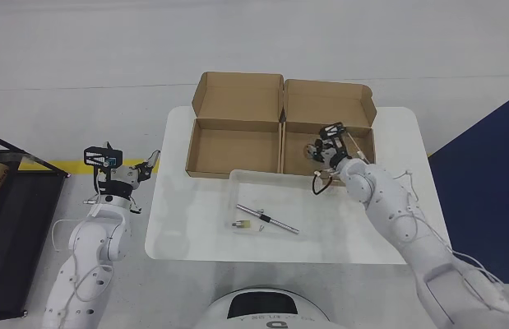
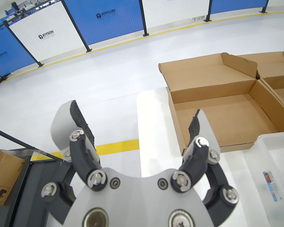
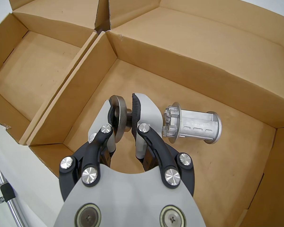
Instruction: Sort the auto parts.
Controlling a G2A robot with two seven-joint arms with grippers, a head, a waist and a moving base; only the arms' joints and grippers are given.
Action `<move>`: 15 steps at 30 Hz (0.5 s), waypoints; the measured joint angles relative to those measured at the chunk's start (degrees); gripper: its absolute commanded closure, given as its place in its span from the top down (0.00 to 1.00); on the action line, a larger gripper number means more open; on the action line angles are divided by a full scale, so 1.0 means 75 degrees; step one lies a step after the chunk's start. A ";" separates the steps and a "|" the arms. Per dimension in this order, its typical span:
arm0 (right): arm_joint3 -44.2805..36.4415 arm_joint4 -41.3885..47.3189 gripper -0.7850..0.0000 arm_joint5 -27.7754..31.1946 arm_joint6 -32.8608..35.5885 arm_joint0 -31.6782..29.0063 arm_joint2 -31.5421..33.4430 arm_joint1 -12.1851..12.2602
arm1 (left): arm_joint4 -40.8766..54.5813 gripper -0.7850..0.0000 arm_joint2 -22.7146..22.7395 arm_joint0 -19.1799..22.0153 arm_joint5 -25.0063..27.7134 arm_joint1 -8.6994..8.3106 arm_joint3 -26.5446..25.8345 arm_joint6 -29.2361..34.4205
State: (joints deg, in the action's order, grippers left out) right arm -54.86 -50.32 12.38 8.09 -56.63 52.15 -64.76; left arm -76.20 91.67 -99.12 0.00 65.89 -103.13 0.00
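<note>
A white counter (image 1: 176, 206) carries two open cardboard boxes: the right box (image 3: 191, 72) and, touching its side wall, the bare left box (image 1: 233, 148). Just in front of the right box sits a clear tray (image 1: 234, 174) with a metal rod (image 1: 266, 218) lying in it. The left pincer (image 2: 136, 107) hangs wide open and empty, well away from the right box, beyond the left box. On the right box's floor lies a metal cylinder (image 3: 194, 126). Just beside it, inside the right box, the right pincer (image 3: 125, 98) is clamped narrowly on a small disc part (image 3: 120, 119). Likely trouble: the grip seems to rest on a short stub, so the disc could tilt or slip, and released here it may strike the cylinder or roll. The disc stands on edge, its short axis spanning the fingers (image 3: 142, 109); the cylinder's long axis lies flat, toothed end towards the pincer
</note>
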 measured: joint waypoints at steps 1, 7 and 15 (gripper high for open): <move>-0.0024 -0.0029 0.29 0.0024 0.0038 -0.0017 0.0014 0.0003 | 0.0000 1.00 0.0000 0.0000 0.0000 0.0000 0.0000 0.0000; -0.0204 -0.0127 0.49 0.0114 0.0244 -0.0143 0.0132 0.0018 | 0.0000 1.00 0.0000 0.0000 0.0000 0.0000 0.0000 0.0000; -0.1120 0.0120 0.87 0.1307 -0.0680 -0.0851 0.1012 0.0298 | 0.0000 1.00 0.0000 0.0000 0.0000 0.0000 0.0000 0.0000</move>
State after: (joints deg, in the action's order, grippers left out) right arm -63.26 -49.42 22.18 2.99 -63.01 59.73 -62.53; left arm -76.20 91.67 -99.12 0.00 65.89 -103.13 0.00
